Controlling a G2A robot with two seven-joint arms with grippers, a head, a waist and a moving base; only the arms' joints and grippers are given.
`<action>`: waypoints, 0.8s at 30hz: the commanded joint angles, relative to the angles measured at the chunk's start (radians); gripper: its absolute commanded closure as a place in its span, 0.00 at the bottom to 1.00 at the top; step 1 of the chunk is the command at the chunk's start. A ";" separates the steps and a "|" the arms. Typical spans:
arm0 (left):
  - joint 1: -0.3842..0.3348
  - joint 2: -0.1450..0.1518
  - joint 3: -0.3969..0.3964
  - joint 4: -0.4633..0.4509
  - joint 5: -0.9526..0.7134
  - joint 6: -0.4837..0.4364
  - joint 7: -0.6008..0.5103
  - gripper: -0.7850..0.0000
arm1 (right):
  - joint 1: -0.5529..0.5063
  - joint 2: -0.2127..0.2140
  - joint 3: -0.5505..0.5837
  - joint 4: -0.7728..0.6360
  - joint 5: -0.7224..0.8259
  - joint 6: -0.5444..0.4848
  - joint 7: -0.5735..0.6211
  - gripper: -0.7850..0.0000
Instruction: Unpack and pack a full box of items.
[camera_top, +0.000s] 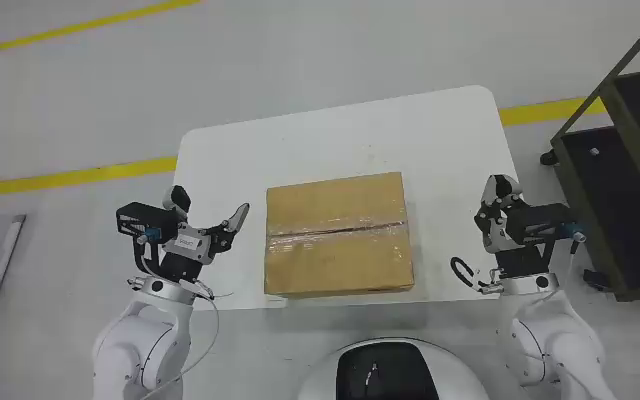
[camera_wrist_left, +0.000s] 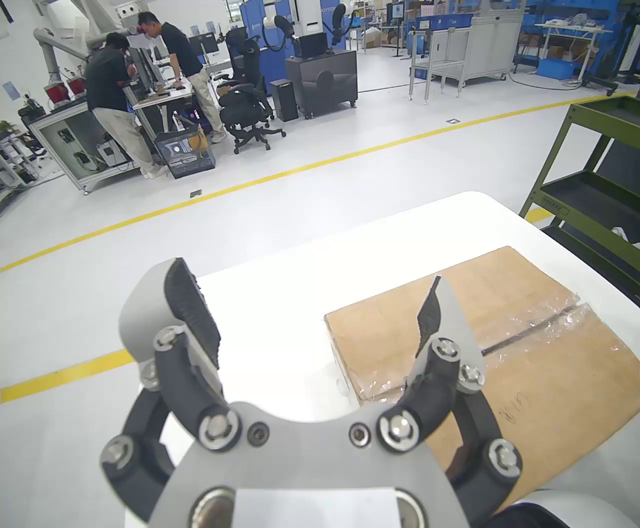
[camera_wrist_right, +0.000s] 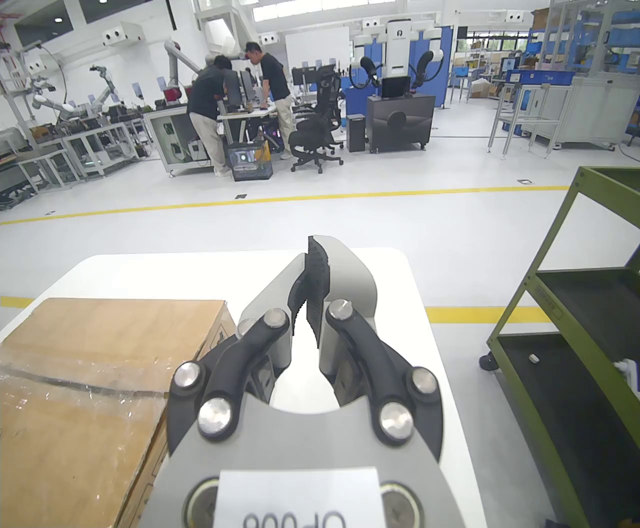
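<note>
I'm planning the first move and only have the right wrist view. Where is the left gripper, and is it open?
Observer: The left gripper is open, its fingers spread wide.
Operator: Is it touching the box?
Observer: No. In the top view it sits to the robot's left of the cardboard box, with bare table between them.
Operator: Does the tape run the whole seam?
Observer: Yes. The clear tape spans the seam from end to end, and the flaps are shut.
</note>
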 joint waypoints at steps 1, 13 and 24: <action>0.000 0.000 0.000 0.000 0.000 0.000 0.000 0.00 | -0.005 0.002 0.006 0.006 -0.001 -0.002 0.004 1.00; 0.000 0.000 0.000 0.000 0.000 0.000 0.000 0.00 | -0.111 0.011 0.015 0.087 0.071 0.001 -0.059 1.00; 0.000 0.000 0.000 0.000 0.000 0.000 0.000 0.00 | -0.046 0.013 -0.083 0.312 0.127 -0.052 -0.140 1.00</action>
